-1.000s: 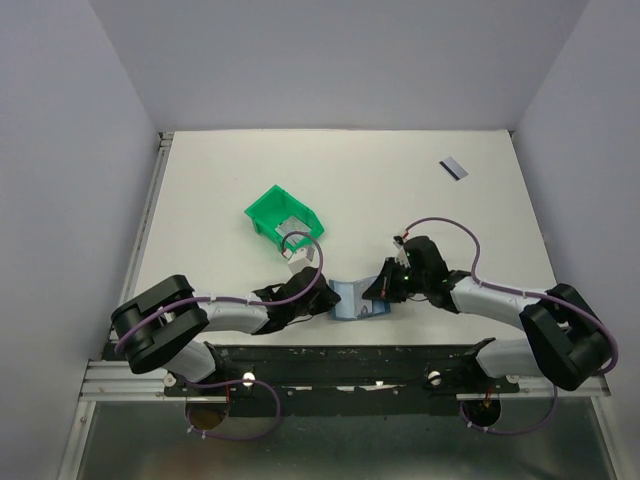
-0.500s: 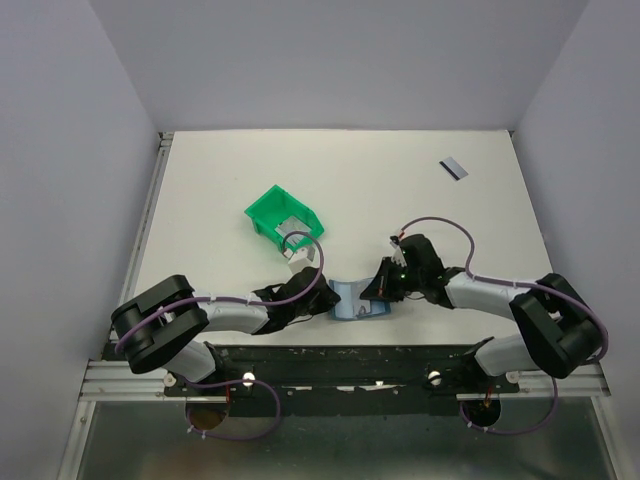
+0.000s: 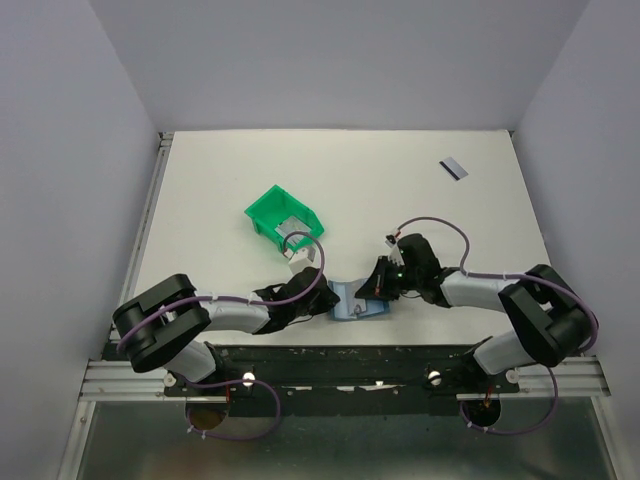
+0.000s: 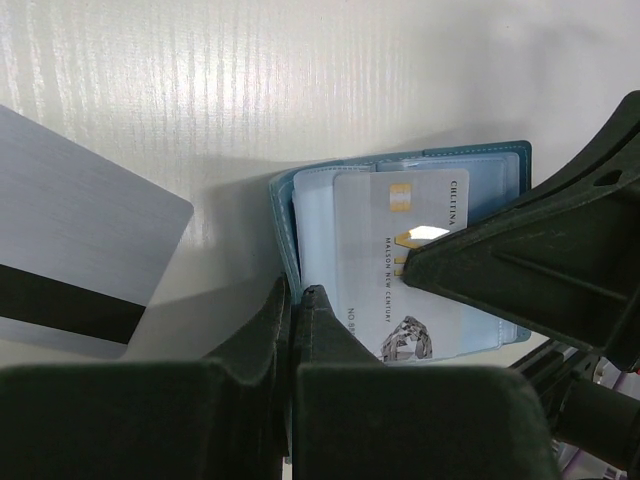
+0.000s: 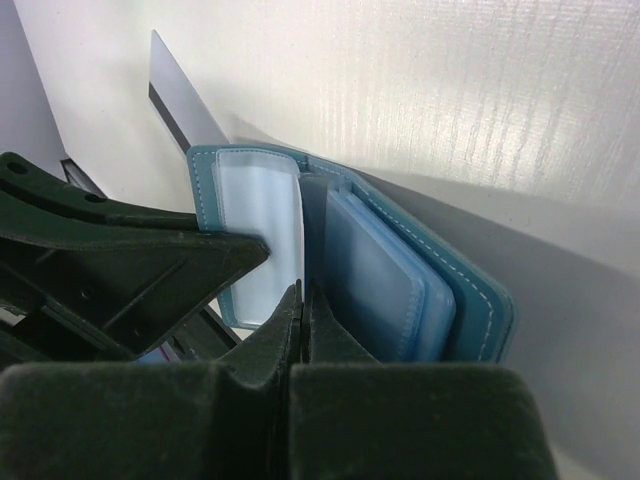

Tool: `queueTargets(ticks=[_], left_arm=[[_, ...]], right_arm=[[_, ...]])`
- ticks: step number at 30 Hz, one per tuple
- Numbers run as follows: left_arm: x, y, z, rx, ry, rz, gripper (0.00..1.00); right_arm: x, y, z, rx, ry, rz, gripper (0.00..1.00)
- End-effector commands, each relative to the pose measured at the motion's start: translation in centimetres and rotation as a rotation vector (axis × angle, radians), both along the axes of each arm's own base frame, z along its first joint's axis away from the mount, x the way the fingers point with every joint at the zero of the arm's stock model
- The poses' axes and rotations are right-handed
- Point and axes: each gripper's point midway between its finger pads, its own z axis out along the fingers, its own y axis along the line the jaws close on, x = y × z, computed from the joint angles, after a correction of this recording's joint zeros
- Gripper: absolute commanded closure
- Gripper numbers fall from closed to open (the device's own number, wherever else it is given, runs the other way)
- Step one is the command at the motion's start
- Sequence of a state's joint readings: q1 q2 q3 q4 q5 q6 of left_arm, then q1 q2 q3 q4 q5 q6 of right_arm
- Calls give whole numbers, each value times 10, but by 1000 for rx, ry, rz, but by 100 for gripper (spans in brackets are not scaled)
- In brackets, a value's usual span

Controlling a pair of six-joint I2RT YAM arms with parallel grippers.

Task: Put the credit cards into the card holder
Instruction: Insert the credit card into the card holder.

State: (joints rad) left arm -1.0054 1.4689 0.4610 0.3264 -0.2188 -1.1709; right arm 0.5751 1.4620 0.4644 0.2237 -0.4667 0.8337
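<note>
The slate-blue card holder (image 3: 352, 306) lies open near the table's front edge, between both grippers. My left gripper (image 4: 295, 295) is shut on the cover edge of the card holder (image 4: 285, 195). A silvery credit card (image 4: 420, 205) sits partly inside a light-blue pocket. My right gripper (image 5: 303, 292) is shut on that card, seen edge-on (image 5: 302, 235) in the right wrist view. Another credit card (image 4: 70, 250) with a dark stripe lies flat on the table just left of the holder. One more credit card (image 3: 453, 168) lies far back right.
A green plastic bin (image 3: 283, 215) stands behind the left gripper (image 3: 325, 300). The right gripper (image 3: 373, 290) faces it across the holder, their fingers nearly touching. The table's front edge and the arm rail are close below.
The right gripper has edged left toward the holder with the card, and its elbow has shifted inward. The left gripper has stayed in place.
</note>
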Motion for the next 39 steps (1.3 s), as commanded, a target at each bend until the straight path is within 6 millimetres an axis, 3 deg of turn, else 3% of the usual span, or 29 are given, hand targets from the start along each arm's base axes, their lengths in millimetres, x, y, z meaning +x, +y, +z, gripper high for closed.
queueTargets(ticks=[1,12,33,39], left_arm=[[-3,4,-10,54,8,-11,100],[-3,6,-13,70,13,-9,99],[-4,-3,-7,21,-4,-42,69],[-9,9,-11,68,12,-33,60]], right_arm=[[-5,2,-7,15,10,17,100],[-11,8,-9,58,7,70,100],[-17,9,-24,51,64,76,100],[-16,3,-30,15,65,56,99]])
